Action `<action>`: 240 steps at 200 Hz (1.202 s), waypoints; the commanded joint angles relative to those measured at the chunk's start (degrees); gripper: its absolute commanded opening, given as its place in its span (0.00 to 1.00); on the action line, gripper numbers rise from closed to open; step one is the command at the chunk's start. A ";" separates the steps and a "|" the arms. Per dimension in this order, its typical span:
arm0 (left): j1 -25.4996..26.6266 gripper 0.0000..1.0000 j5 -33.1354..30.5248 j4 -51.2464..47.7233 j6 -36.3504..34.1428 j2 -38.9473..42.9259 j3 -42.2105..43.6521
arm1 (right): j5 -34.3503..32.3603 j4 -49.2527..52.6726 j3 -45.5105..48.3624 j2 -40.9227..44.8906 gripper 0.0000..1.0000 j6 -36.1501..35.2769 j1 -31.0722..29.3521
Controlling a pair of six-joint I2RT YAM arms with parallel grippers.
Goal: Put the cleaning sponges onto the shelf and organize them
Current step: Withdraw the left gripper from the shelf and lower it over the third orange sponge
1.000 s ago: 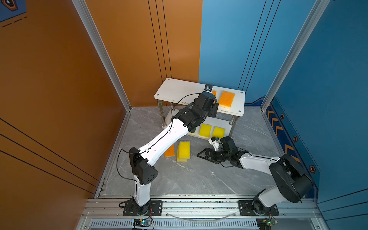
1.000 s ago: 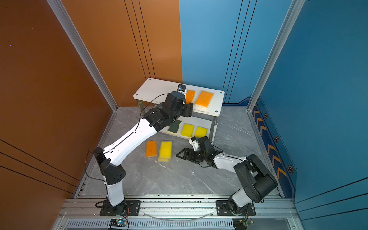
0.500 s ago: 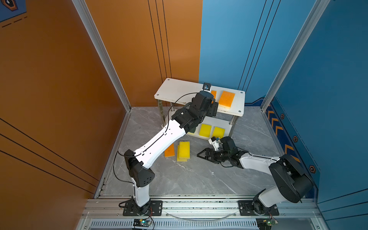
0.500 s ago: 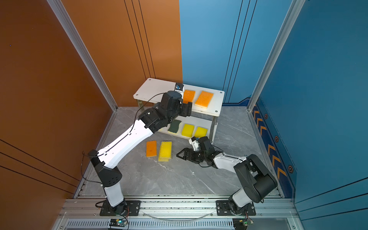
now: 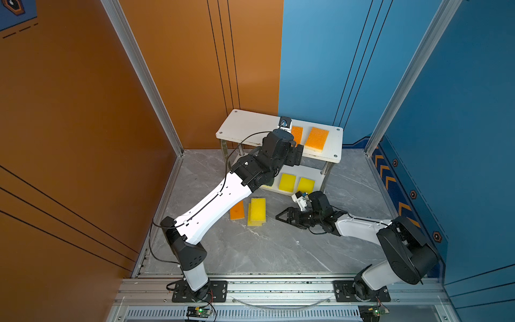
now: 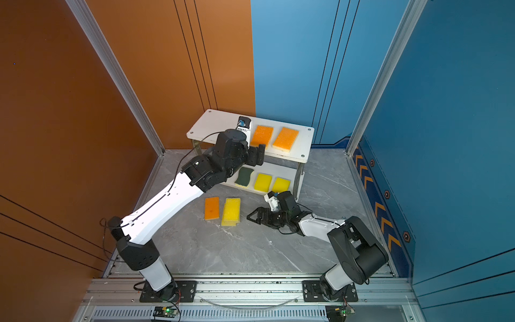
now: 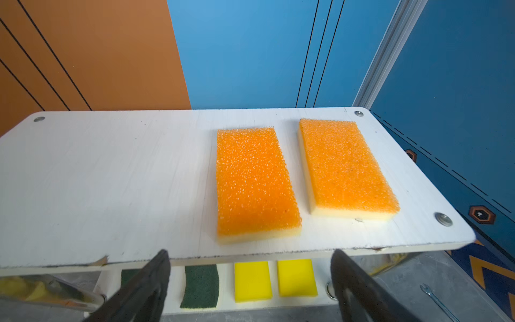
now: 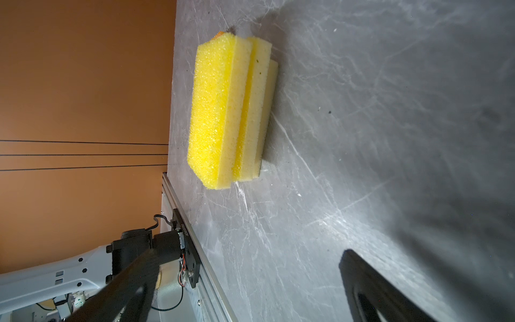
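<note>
Its fingers spread and empty, the left gripper (image 7: pixel 249 290) hangs at the shelf's (image 7: pixel 111 181) six o'clock edge beside two orange sponges (image 7: pixel 255 181) laid in a neat row, while the right gripper (image 8: pixel 245 290), also agape, faces a yellow stack (image 8: pixel 231 111).

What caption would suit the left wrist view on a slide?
Open left end effector facing the shelf: two orange sponges on top, green pad and yellow sponges below.

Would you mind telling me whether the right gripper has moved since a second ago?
No. The right gripper sits at the same spot beside the yellow stack, jaws open.
</note>
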State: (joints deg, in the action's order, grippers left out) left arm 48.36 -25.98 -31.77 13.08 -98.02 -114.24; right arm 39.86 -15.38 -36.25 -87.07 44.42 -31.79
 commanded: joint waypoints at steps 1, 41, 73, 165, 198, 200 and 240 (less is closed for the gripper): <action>0.39 0.94 -0.94 0.30 -0.43 3.41 3.16 | -1.29 2.37 -0.49 2.62 1.00 -0.73 -0.44; 0.16 0.98 -2.62 2.00 1.07 10.48 14.15 | -2.05 6.04 -1.52 5.00 1.00 -1.94 -0.39; -1.10 0.98 -4.19 2.60 5.62 17.45 24.56 | -2.74 9.52 -2.50 7.22 1.00 -3.06 -0.50; -7.48 0.98 -5.98 -4.22 19.32 30.44 44.67 | -4.69 16.02 -6.42 10.07 1.00 -5.26 -1.51; -9.59 0.97 -3.06 -4.79 22.67 29.26 48.90 | -5.55 17.50 -7.09 11.07 1.00 -5.58 -1.96; -9.82 0.98 -2.77 -4.79 22.80 29.17 49.10 | -5.50 17.67 -7.10 11.16 1.00 -5.66 -1.96; -13.67 0.98 -0.04 -4.57 24.93 27.94 53.24 | -6.77 19.98 -7.53 13.29 1.00 -6.48 -2.41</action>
State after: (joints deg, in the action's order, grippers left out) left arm 36.23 -27.90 -35.07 35.55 -69.56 -62.92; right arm 35.18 1.32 -42.00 -75.72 39.79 -33.78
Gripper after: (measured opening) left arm 0.976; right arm 0.999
